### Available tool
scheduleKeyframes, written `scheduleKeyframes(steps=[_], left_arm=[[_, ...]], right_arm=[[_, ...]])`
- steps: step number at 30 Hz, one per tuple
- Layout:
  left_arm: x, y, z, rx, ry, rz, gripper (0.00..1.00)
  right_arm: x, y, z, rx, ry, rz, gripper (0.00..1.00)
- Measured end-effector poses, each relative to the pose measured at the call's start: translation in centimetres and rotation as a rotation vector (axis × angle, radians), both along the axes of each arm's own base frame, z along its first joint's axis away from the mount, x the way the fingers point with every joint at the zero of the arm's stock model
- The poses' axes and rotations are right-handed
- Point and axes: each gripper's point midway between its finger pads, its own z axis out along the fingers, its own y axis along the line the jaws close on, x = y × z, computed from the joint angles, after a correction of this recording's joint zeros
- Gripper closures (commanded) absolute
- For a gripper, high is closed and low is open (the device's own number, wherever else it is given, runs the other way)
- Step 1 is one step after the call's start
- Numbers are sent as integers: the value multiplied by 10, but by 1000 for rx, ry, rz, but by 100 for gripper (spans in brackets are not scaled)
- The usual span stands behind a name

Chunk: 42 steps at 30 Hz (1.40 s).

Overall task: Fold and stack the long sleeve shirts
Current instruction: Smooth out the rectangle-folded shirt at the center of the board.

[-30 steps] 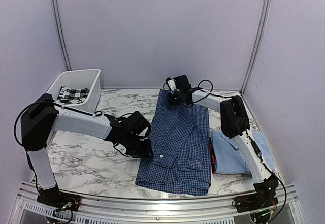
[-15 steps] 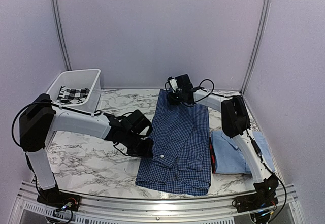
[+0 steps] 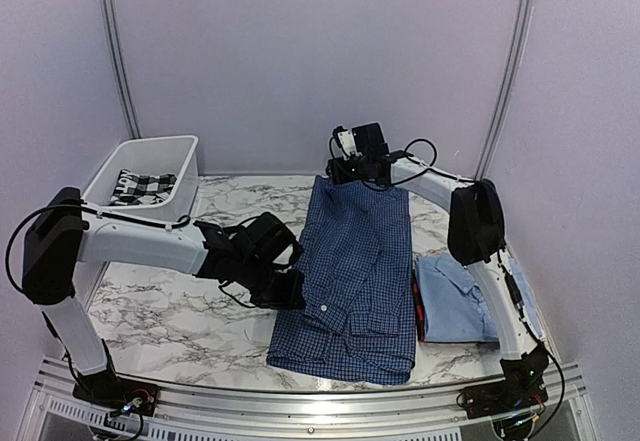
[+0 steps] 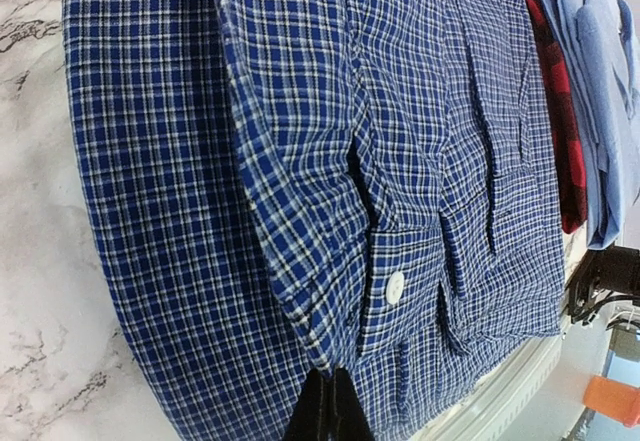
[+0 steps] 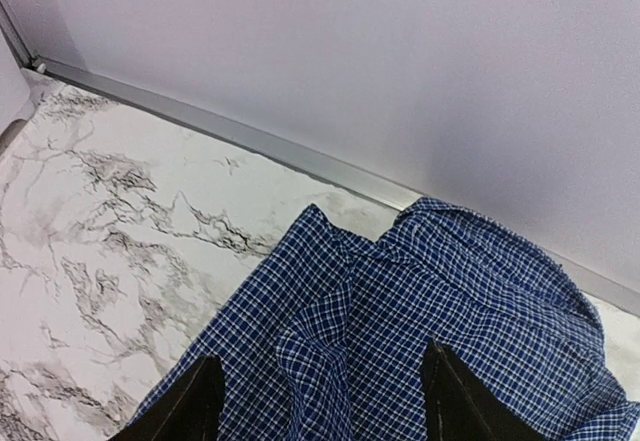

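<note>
The dark blue check shirt (image 3: 360, 271) lies folded lengthwise in the middle of the marble table, collar end at the back. My left gripper (image 3: 287, 289) is at its left edge, and in the left wrist view the gripper (image 4: 325, 413) is shut on a fold of the check cloth (image 4: 300, 161) beside a white button. My right gripper (image 3: 347, 167) hangs open above the collar end. In the right wrist view the gripper (image 5: 325, 406) is partly open and empty over the collar (image 5: 420, 261). The light blue shirt (image 3: 460, 296) lies folded at the right and also shows in the left wrist view (image 4: 600, 81).
A white bin (image 3: 150, 151) holding a black-and-white checked cloth (image 3: 140, 183) stands at the back left. A red checked cloth (image 3: 420, 311) lies under the light blue shirt's left edge. The back wall is close behind the collar. The metal rail (image 3: 300, 401) runs along the near edge.
My right gripper has lifted straight up above the collar end of the dark blue shirt. My left gripper has stayed at the shirt's left edge.
</note>
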Motion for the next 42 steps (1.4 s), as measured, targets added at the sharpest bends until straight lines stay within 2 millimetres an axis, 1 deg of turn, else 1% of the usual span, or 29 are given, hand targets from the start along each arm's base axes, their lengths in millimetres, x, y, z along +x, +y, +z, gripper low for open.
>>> scheduleKeyframes(steps=[4, 6, 9, 10, 12, 14, 18, 20, 22, 26, 30, 34, 36, 37, 38, 39, 42], left_arm=[[-5, 1, 9, -14, -12, 2, 100], [-7, 0, 14, -20, -20, 0, 100], [-11, -2, 15, -21, -24, -7, 100], [-13, -3, 15, -20, -25, -9, 100], [-15, -3, 14, -17, -25, -12, 100], [-16, -3, 14, -12, -26, -12, 100], [-19, -1, 12, -1, -21, -2, 100], [-20, 1, 11, 6, -12, 5, 100], [-21, 3, 9, 12, -5, 10, 100], [-25, 6, 6, 24, 8, 15, 100], [-27, 6, 5, 29, 11, 15, 100], [-28, 6, 4, 33, 13, 14, 100], [-27, 7, 2, 38, 12, 15, 94], [-27, 7, 1, 40, 14, 15, 89], [-27, 7, 0, 44, 15, 16, 84], [-27, 8, -2, 48, 14, 13, 74], [-27, 9, -6, 62, 19, 19, 64]], right_arm=[[-5, -1, 20, 24, -7, -1, 48], [-9, -2, 22, 30, 2, -2, 56], [-14, -4, 17, 32, 33, -7, 73], [-16, -5, 13, 32, 47, -8, 80], [-19, -6, 4, 31, 77, -13, 88], [-26, -8, -10, 21, 117, -17, 93], [-45, -16, -39, -4, 205, -26, 94], [-58, -19, -53, -20, 246, -27, 94], [-68, -23, -61, -32, 274, -30, 90], [-84, -22, -65, -38, 297, -25, 87], [-86, -14, -63, -30, 287, -14, 84], [-83, -15, -67, -39, 285, -28, 83], [-78, -18, -72, -53, 282, -49, 81], [-76, -21, -76, -62, 285, -59, 80], [-76, -22, -78, -68, 288, -66, 80], [-76, -26, -82, -79, 294, -74, 79], [-76, -31, -85, -98, 302, -92, 77]])
